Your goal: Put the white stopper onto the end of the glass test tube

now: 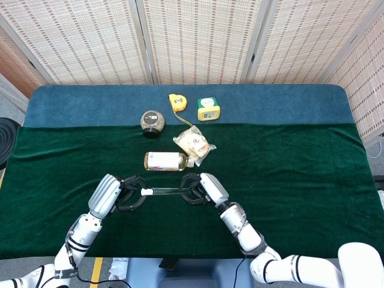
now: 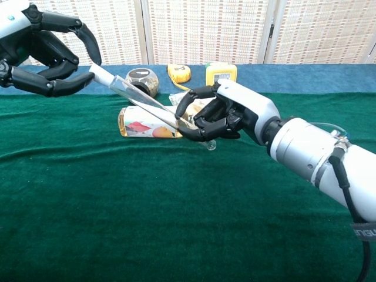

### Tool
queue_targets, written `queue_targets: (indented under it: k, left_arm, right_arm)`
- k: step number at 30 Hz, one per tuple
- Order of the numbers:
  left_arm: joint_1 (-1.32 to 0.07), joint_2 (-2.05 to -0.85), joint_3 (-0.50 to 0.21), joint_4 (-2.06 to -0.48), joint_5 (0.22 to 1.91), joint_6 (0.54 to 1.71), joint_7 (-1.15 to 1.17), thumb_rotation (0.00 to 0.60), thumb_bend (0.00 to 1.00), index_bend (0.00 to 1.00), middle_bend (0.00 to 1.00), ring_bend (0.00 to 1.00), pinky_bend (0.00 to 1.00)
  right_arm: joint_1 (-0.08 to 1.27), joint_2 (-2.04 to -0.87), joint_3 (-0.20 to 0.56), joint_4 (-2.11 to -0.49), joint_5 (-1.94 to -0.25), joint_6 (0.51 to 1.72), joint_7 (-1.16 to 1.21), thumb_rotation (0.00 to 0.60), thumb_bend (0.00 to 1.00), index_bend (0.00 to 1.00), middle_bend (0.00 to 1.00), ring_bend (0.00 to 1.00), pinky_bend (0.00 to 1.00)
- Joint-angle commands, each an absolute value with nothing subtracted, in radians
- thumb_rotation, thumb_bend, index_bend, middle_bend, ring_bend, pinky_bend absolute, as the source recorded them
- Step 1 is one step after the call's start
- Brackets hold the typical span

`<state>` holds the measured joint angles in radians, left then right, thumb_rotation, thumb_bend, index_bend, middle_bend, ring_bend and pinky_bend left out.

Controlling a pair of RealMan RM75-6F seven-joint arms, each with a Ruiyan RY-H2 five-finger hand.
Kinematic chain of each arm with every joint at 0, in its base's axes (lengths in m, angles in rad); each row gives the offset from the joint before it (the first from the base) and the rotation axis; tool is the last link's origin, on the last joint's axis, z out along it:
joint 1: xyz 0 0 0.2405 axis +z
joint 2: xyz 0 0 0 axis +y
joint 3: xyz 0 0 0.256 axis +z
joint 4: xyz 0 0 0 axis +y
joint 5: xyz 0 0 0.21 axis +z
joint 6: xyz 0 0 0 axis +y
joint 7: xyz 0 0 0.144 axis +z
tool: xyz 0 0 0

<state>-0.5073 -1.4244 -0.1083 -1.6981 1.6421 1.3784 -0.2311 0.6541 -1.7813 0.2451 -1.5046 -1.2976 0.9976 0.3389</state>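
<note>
So we've got the right robot hand [image 2: 217, 117] gripping the glass test tube [image 2: 144, 103] up off the green tabletop [image 2: 147, 211], tilted toward our left robot hand [image 2: 44, 56], which pinches the white stopper [image 2: 98, 73] right at the tube's open end.

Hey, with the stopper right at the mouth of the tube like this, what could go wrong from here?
1. The right hand grips the glass test tube near its closed end only, so a push from the white stopper could lever or slide it loose.
2. The left hand pinches the stopper; if it meets the mouth off-axis, it may jam or slip out.
3. Pushing too hard might crack the glass.
</note>
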Motion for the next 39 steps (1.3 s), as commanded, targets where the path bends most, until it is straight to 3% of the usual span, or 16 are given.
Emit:
queue_targets:
  k: [1, 32, 34, 37, 39]
  left_arm:
    - [-0.508, -1.425, -0.107, -1.697, 1.641, 1.376, -0.231, 0.600, 0.52, 0.63, 0.96, 0.91, 0.89]
    - [-0.517, -1.451, -0.111, -1.680, 1.627, 1.361, -0.235, 0.600, 0.52, 0.63, 0.96, 0.91, 0.89]
    - [-0.517, -1.445, -0.110, -1.681, 1.624, 1.358, -0.237, 0.600, 0.52, 0.59, 0.96, 0.90, 0.89]
    - [-0.518, -1.424, -0.107, -1.690, 1.620, 1.346, -0.233, 0.600, 0.49, 0.43, 0.94, 0.86, 0.89]
    - [-0.516, -1.409, -0.107, -1.693, 1.616, 1.343, -0.234, 0.600, 0.44, 0.31, 0.87, 0.78, 0.88]
  right_arm:
    - [0.655, -1.784, 0.246, -1.503, -1.298, 0.999, 0.338, 0.600, 0.61, 0.82, 0.95, 1.00, 0.96]
    - [0.666, -1.818, 0.256, -1.487, -1.290, 1.002, 0.342, 0.600, 0.61, 0.82, 0.95, 1.00, 0.96]
    - [0.665, -1.816, 0.254, -1.486, -1.291, 1.002, 0.338, 0.600, 0.61, 0.82, 0.95, 1.00, 0.96]
    - [0.663, -1.807, 0.248, -1.486, -1.291, 1.002, 0.323, 0.600, 0.61, 0.82, 0.95, 1.00, 0.96]
    - [0.660, -1.794, 0.244, -1.488, -1.290, 1.002, 0.304, 0.600, 0.61, 0.82, 0.95, 1.00, 0.96]
